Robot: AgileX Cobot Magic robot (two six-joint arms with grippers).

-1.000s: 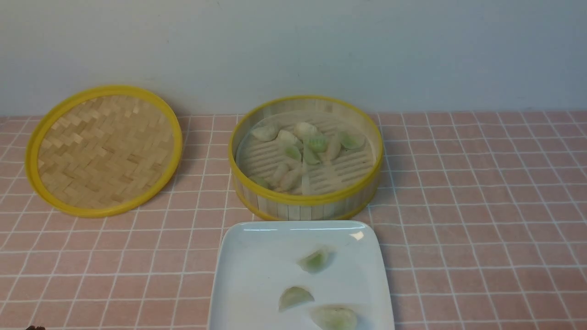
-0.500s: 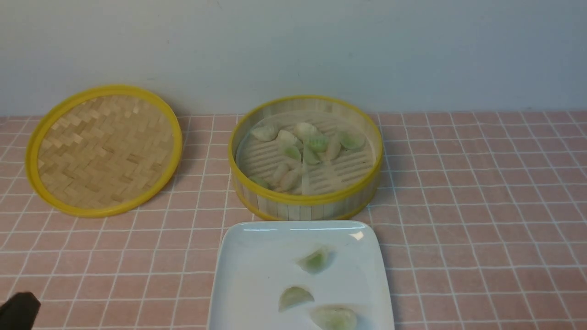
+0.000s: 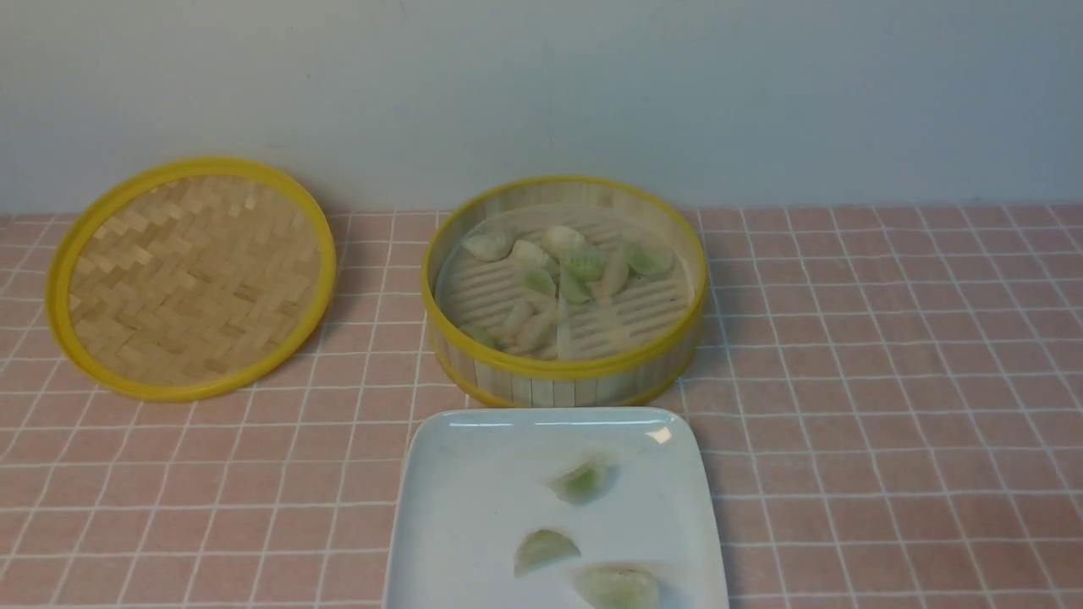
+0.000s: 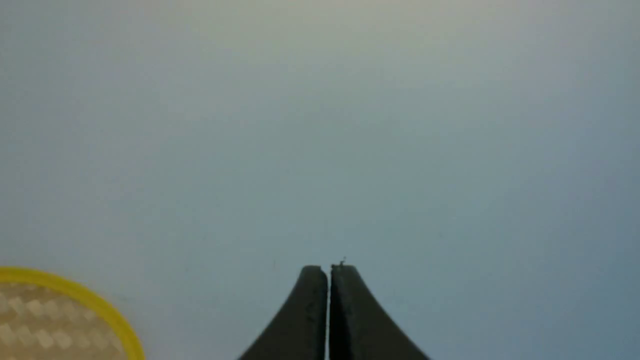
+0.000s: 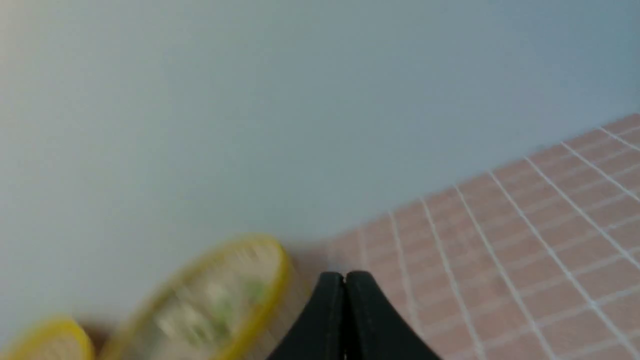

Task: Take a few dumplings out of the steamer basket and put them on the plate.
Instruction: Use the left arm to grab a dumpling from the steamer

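Observation:
The steamer basket (image 3: pixel 565 372) stands at the middle back of the table with several dumplings (image 3: pixel 584 264) on its slatted floor. The white square plate (image 3: pixel 457 507) lies just in front of it with three dumplings (image 3: pixel 580 480) on it. Neither gripper shows in the front view. In the left wrist view my left gripper (image 4: pixel 329 269) is shut and empty, pointing at the pale wall. In the right wrist view my right gripper (image 5: pixel 344 275) is shut and empty, with the blurred basket (image 5: pixel 225 295) beside it.
The flat woven bamboo lid (image 3: pixel 193 277) with a yellow rim leans at the back left; its edge also shows in the left wrist view (image 4: pixel 60 320). A pale wall rises behind the pink tiled table (image 3: pixel 888 381).
A dark part of my left arm showed at the front view's lower left half a second ago and has gone out of view. The dumplings, basket and plate have not moved.

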